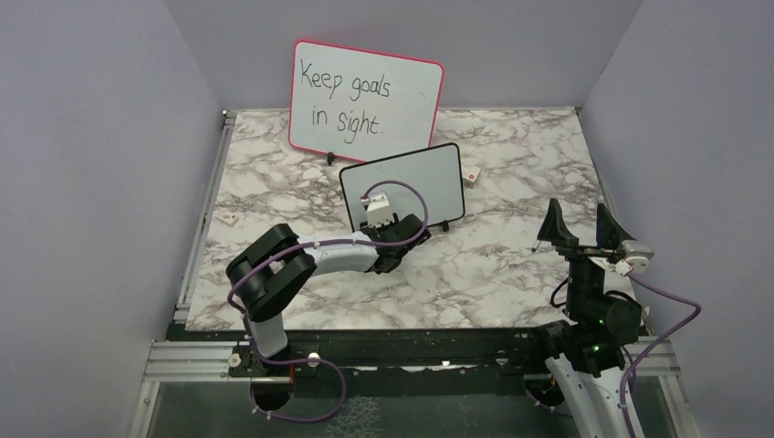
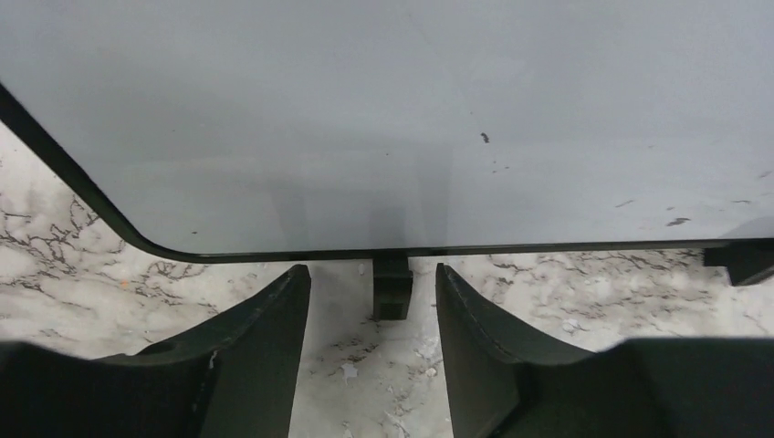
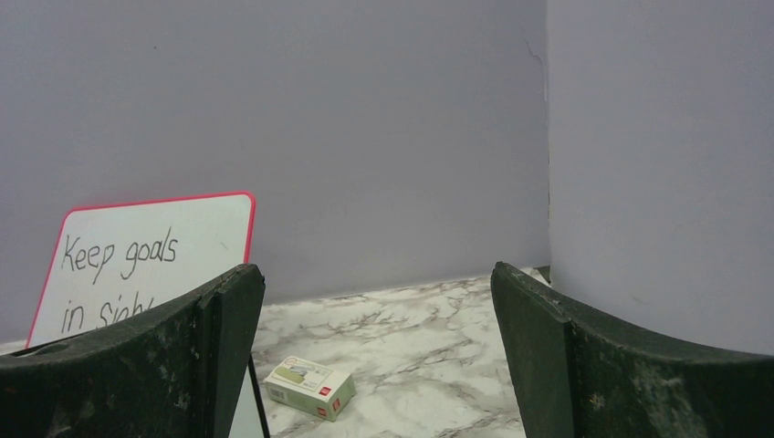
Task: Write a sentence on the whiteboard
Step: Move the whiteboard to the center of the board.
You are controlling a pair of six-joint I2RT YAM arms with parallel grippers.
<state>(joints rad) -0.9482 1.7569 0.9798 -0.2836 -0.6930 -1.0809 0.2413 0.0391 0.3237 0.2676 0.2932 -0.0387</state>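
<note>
Whiteboard [image 1: 406, 182] stands mid table [image 1: 511, 265], face blank, no words yet. My left gripper [image 2: 371, 278] low by its bottom edge, jaws half apart, holding nothing. My right gripper [image 1: 577, 210] wide, empty, well apart. No pen seen. Go slow, don't bump board.

Blk-frame whiteboard [image 1: 422, 181], grey-veined marble tbl [image 1: 511, 265]

Whiteboard [image 2: 411, 109] smooth, glossy; table [image 1: 511, 274] marble-patterned, matt
</note>
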